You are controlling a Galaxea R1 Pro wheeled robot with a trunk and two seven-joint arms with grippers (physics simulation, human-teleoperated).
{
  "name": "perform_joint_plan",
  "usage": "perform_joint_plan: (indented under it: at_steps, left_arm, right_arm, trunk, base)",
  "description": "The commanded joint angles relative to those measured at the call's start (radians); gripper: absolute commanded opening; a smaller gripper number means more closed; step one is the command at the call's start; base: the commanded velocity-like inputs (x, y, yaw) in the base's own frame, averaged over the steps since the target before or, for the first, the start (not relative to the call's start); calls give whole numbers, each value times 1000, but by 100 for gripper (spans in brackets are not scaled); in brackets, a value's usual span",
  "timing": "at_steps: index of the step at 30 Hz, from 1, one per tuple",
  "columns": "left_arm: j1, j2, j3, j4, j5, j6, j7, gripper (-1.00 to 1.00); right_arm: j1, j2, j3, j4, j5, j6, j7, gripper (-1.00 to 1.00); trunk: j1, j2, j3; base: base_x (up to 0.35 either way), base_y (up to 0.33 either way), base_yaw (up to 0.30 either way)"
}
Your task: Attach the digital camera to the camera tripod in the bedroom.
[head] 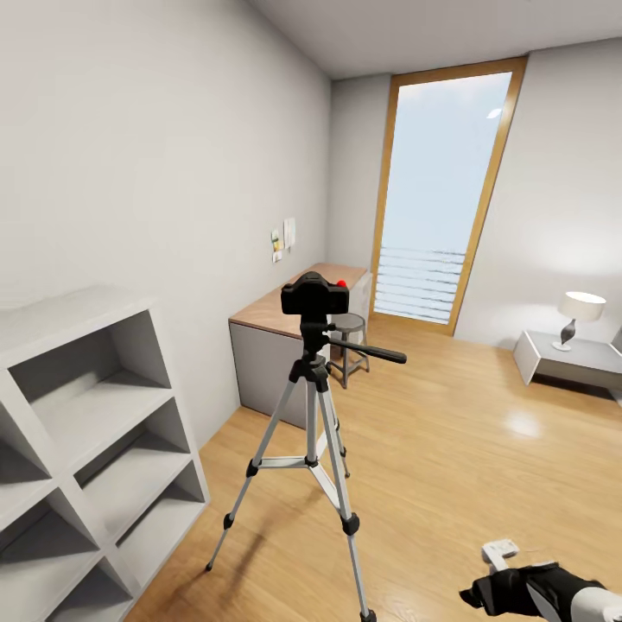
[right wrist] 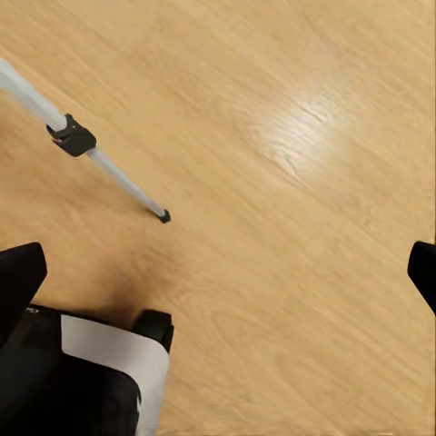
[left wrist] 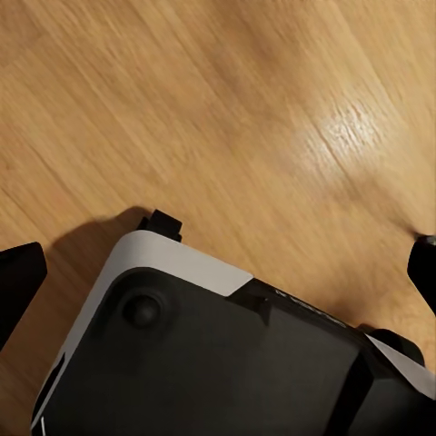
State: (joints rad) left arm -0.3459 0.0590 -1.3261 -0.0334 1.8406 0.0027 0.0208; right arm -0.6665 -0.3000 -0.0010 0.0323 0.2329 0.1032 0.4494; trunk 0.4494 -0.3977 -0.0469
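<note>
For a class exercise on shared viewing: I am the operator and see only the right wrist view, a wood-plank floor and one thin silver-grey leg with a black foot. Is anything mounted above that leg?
Observer: Yes. In the head view a small black boxy digital camera sits on the black head of the tall silver-legged camera tripod.
Operator: What stands behind it?
Observer: A grey desk with a wooden top against the wall, a round stool beside it.
Operator: And my left gripper?
Observer: The left gripper is open over bare floor, holding nothing.
</note>
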Motion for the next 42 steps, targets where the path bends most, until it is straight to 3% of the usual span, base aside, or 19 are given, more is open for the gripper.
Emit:
perform_joint_plan:
  at_steps: [1, 7, 13, 16, 18, 20, 21, 24, 31, 42]
  left_arm:
    - [-1, 1, -8, -3, 9, 0, 2, 100]
    - [-1, 1, -9, -4, 9, 0, 2, 100]
    - [3, 1, -9, -5, 9, 5, 3, 100]
    - [21, 2, -9, -4, 9, 4, 4, 100]
    - [28, 2, -9, -3, 9, 3, 4, 100]
    - [36, 4, -8, -2, 8, 2, 4, 100]
    - [37, 4, -8, -2, 8, 3, 4, 100]
    - [40, 5, -8, -2, 7, 4, 4, 100]
    - [56, 5, -7, -1, 8, 3, 5, 100]
    - [65, 5, -8, 24, 6, 2, 6, 100]
  right_arm:
    - [19, -4, -2, 1, 2, 0, -1, 100]
    - [116, -10, -4, 1, 1, -14, -17, 100]
    - [142, 1, -9, 3, -3, -10, -21, 100]
    - [186, 4, -13, 3, -25, -6, -29, 100]
    - [214, 10, -19, 3, -51, -5, -40, 100]
    - [268, 33, -30, 3, -128, -10, -82, 100]
    - [280, 41, -31, 2, -147, -11, -96, 100]
    - [320, 92, -37, 2, -219, -18, -209, 100]
    - [354, 131, -37, 2, -239, -57, -333, 100]
    - [370, 148, -37, 2, -242, -76, -367, 100]
  trunk:
    - [1, -2, -2]
    - [1, -2, -2]
    - [1, -2, -2]
    - [1, -2, -2]
    - [1, -2, -2]
    - [1, -2, -2]
    - [1, -2, -2]
    - [1, -2, -2]
    - [1, -2, 3]
    - [1, -2, 19]
  base:
    - [0, 0, 0]
    - [0, 0, 0]
    - [0, 0, 0]
    - [0, 0, 0]
    - [0, 0, 0]
    - [0, 0, 0]
    - [0, 0, 0]
    - [0, 0, 0]
    - [0, 0, 0]
    - [0, 0, 0]
